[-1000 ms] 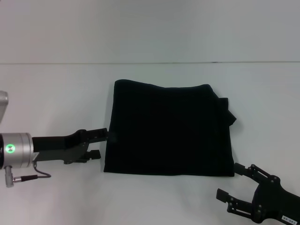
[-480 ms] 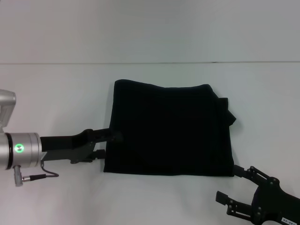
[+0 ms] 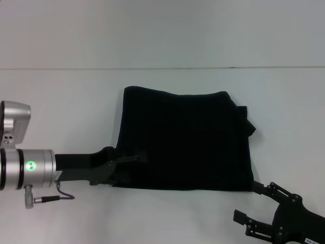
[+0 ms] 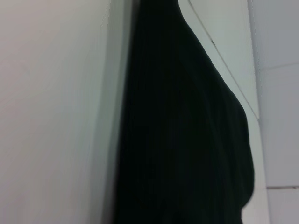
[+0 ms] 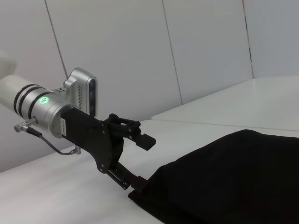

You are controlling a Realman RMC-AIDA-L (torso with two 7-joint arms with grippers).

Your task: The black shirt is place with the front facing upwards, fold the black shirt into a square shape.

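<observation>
While the black shirt [image 3: 185,140] lies folded on the table [image 3: 61,101], the left gripper [image 3: 133,165] meets its near-left corner.
The right wrist view shows its jaws spread — lower finger [image 5: 133,181] at the hem; the right gripper [image 3: 256,206] sits spread.

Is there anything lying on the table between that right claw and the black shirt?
Nothing. In the head view a fingertip of the open right end effector reaches the near-right corner of the black shirt.

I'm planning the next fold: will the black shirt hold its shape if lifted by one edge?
Probably not: the black shirt lies as soft, folded layers and would likely droop. With the left gripper open at one edge only, the layers may slide apart.
</observation>
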